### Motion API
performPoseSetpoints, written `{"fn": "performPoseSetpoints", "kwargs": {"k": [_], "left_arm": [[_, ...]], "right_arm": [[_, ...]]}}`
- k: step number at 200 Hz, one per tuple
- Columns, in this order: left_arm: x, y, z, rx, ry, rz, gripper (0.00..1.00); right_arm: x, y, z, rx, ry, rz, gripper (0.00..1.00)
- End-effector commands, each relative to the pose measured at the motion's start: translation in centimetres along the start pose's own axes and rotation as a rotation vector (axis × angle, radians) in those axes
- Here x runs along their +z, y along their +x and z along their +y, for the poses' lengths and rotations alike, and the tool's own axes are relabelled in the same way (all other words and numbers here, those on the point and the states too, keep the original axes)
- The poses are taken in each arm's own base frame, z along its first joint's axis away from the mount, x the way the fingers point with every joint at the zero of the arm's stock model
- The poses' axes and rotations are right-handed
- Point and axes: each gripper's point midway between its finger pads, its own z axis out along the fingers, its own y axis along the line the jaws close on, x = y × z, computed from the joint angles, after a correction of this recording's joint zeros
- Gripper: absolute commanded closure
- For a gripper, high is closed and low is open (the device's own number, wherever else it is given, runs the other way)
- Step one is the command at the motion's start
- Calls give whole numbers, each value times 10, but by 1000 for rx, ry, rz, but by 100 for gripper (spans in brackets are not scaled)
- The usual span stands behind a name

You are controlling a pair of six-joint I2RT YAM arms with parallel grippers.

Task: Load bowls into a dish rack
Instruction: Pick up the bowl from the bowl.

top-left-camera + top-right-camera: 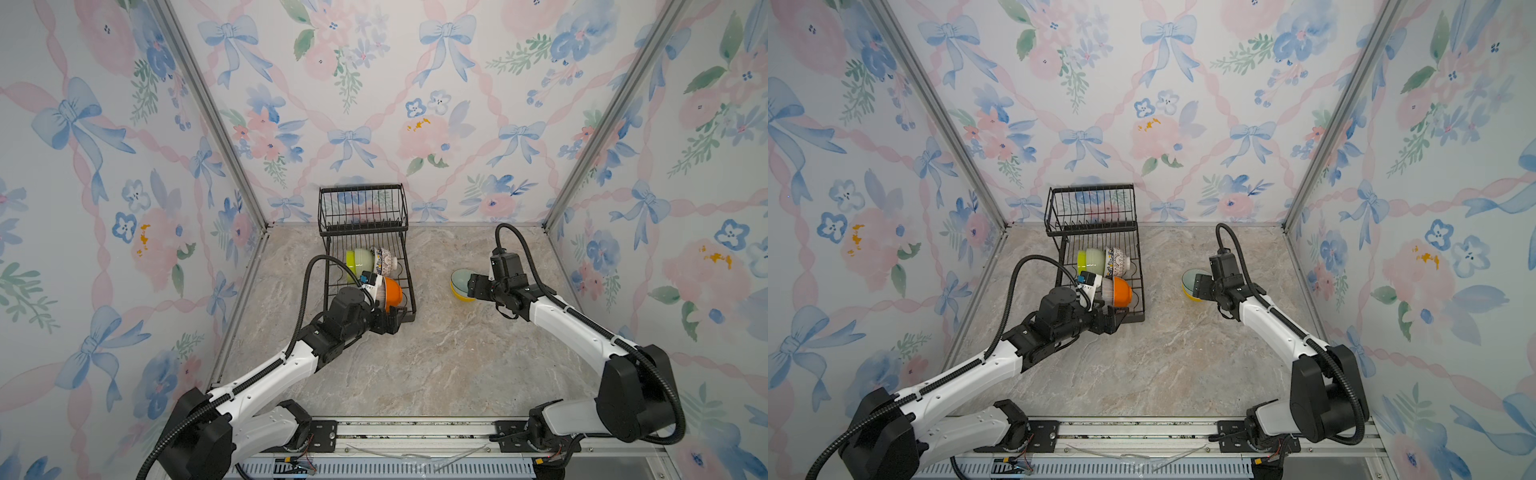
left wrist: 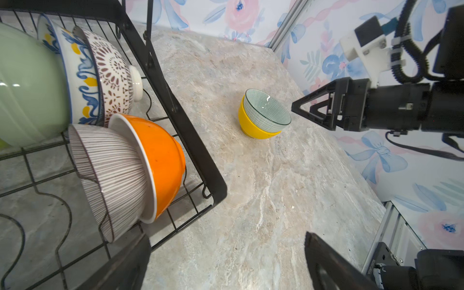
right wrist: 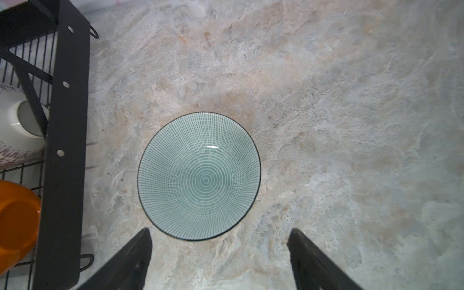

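Observation:
The black wire dish rack (image 1: 361,208) (image 1: 1092,208) stands at the back. Its lower tray holds a pale green bowl (image 2: 27,88), a blue-and-yellow patterned bowl (image 2: 82,75), a lattice bowl (image 2: 113,72), a white ribbed bowl (image 2: 113,173) and an orange bowl (image 1: 392,293) (image 2: 160,155). A pale teal bowl (image 3: 199,175) (image 1: 462,277) sits nested in a yellow bowl (image 2: 251,125) on the table, right of the rack. My left gripper (image 1: 392,322) (image 2: 227,241) is open and empty at the rack's near corner. My right gripper (image 3: 219,232) (image 1: 471,286) hangs open just over the teal bowl's right rim.
The marble tabletop (image 1: 436,365) is boxed in by floral walls on three sides, with aluminium posts (image 1: 552,220) at the back corners. A rail (image 1: 415,432) carrying both arm bases runs along the front edge.

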Motion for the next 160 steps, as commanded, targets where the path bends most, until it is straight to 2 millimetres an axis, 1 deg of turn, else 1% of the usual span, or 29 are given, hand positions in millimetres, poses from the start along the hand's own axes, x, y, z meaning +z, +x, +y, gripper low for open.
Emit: {"fn": "performPoseSetpoints", "kwargs": {"k": [1, 20, 46, 78, 86, 100, 146, 160], "left_arm": [[4, -2, -3, 37, -26, 2, 2], [8, 2, -6, 35, -22, 18, 2], [11, 3, -9, 37, -22, 25, 2], [15, 3, -12, 34, -18, 29, 2], [16, 6, -12, 34, -19, 38, 2], [16, 4, -15, 36, -13, 35, 2], [19, 6, -14, 32, -22, 46, 2], [19, 6, -14, 27, -26, 49, 2]], "right_arm": [[7, -12, 6, 59, -67, -4, 21], [14, -14, 2, 72, -57, 4, 23], [23, -16, 0, 87, -56, 21, 27], [35, -13, -2, 102, -58, 54, 32], [37, -12, -3, 107, -55, 61, 33], [40, -11, -4, 111, -55, 69, 37], [46, -8, -7, 117, -49, 84, 47], [47, -7, -8, 118, -46, 89, 52]]}}
